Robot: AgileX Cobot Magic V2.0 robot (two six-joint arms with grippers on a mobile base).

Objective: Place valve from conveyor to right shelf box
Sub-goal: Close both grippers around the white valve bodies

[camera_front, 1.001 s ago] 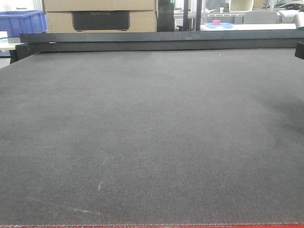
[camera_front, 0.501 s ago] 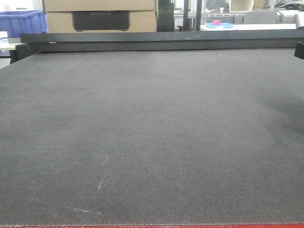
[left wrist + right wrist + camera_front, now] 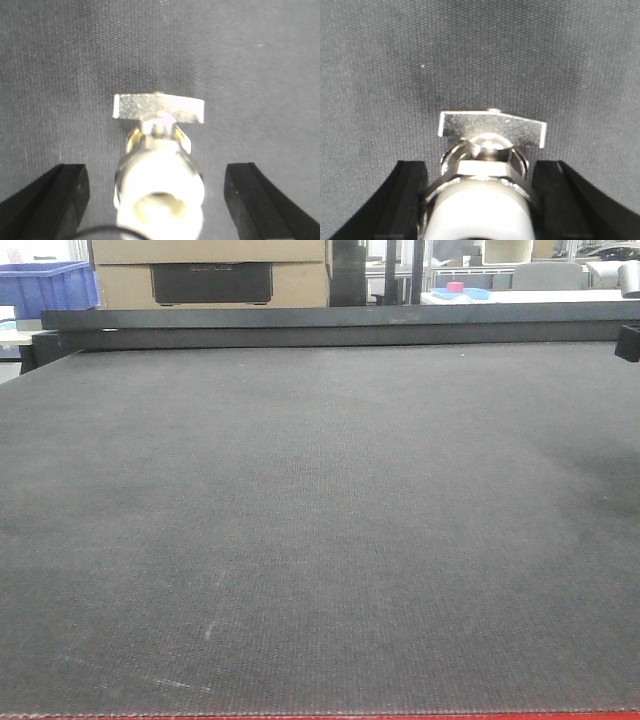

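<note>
My right gripper (image 3: 480, 166) looks pinched on a valve (image 3: 480, 200) above the conveyor (image 3: 480, 50), pressed tight against its round metal body. My left gripper (image 3: 156, 170) stands spread around a second valve (image 3: 159, 185), clear of both sides. On lifting, the smooth round body could twist or slip from the right's hold. Any drift by the left could knock the other valve askew.

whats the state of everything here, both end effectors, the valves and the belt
left end effector: open, fingers straddle the left valve with gaps on both sides
left valve: ungripped, sits between the open fingers
right end effector: shut on the right valve
right valve: gripped by its body, fingers against both sides; lifted or not, cannot tell
conveyor: belt bare in the front view; running or stopped, cannot tell
</note>
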